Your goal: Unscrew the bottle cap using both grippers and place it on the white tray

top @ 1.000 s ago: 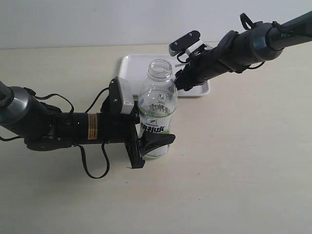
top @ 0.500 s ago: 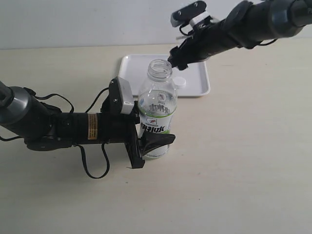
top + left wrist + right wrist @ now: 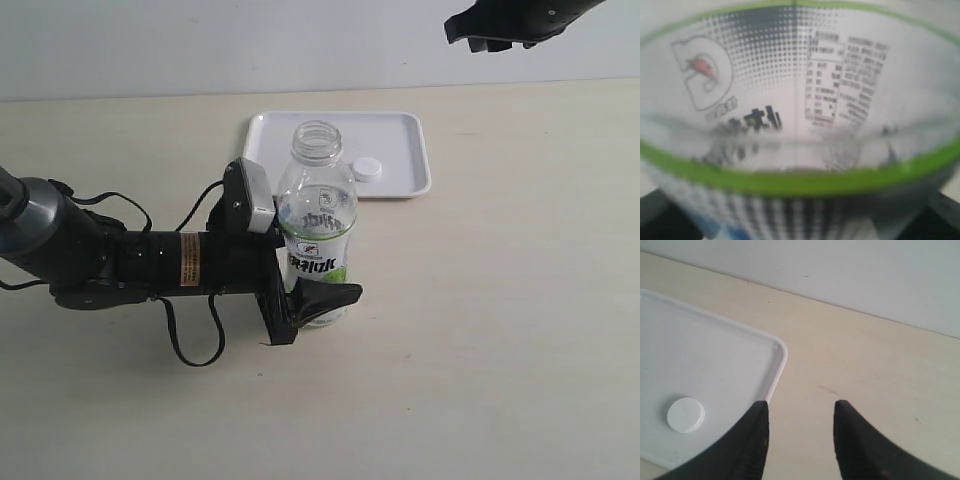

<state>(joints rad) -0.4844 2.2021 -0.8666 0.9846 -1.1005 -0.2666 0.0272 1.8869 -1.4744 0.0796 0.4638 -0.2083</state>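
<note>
The bottle (image 3: pixel 316 225) stands upright and uncapped on the table, its threaded neck bare. My left gripper (image 3: pixel 322 300) sits around its lower part, with the near finger (image 3: pixel 335 297) spread slightly off the label, so it is open. The left wrist view is filled by the blurred label of the bottle (image 3: pixel 800 100). The bottle cap (image 3: pixel 367 169) (image 3: pixel 686 415) lies flat on the white tray (image 3: pixel 400 135) (image 3: pixel 715 355). My right gripper (image 3: pixel 500 25) (image 3: pixel 800 407) is high at the far right, open and empty, above the tray's corner.
Bare beige table (image 3: pixel 500 330) surrounds the bottle and the tray. A pale wall (image 3: pixel 200 40) runs along the back. The left arm's black body (image 3: pixel 120 262) with its cables lies across the table's left side.
My right gripper has risen and pulled back to the upper right, leaving the cap on the tray. The bottle has straightened a little to the left, and the left gripper's near finger has eased outward.
</note>
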